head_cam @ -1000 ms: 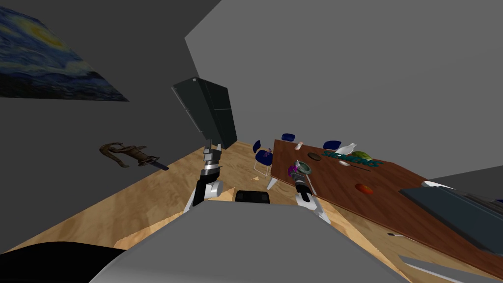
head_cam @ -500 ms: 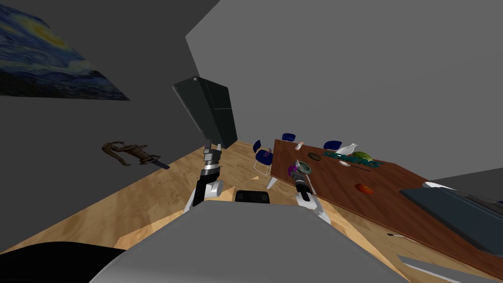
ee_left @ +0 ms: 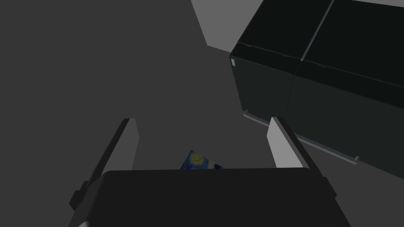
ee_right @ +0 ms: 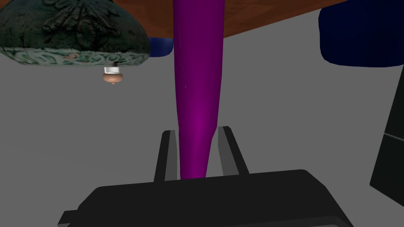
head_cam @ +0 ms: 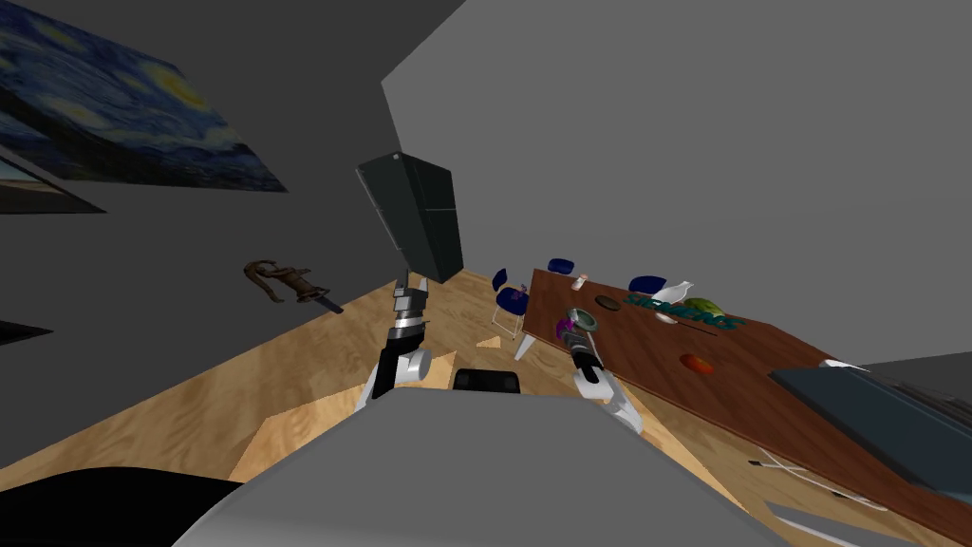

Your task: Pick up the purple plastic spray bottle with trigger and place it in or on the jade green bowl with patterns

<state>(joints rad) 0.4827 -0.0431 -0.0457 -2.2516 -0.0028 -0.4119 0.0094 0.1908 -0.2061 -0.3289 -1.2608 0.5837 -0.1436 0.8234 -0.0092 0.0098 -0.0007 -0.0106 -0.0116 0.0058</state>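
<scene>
Right claw [ee_right: 196, 131] clamps purple bottle [ee_right: 197, 79] at brown table [head_cam: 759, 370] edge.

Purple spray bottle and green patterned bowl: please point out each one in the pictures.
purple spray bottle [ee_right: 197, 79], right wrist view, middle of its body.
green patterned bowl [ee_right: 75, 31], right wrist view, carved outer wall.

A brown table [head_cam: 752, 380] is seen, with a green patterned bowl [head_cam: 585, 322] set near one corner. Just beyond the bowl a dark round disc [head_cam: 607, 302] is laid, and farther beyond it a small bottle [head_cam: 579, 282]. Well apart from the bowl, an orange-red item [head_cam: 700, 362] and a dark flat slab [head_cam: 873, 408] are placed.
</scene>
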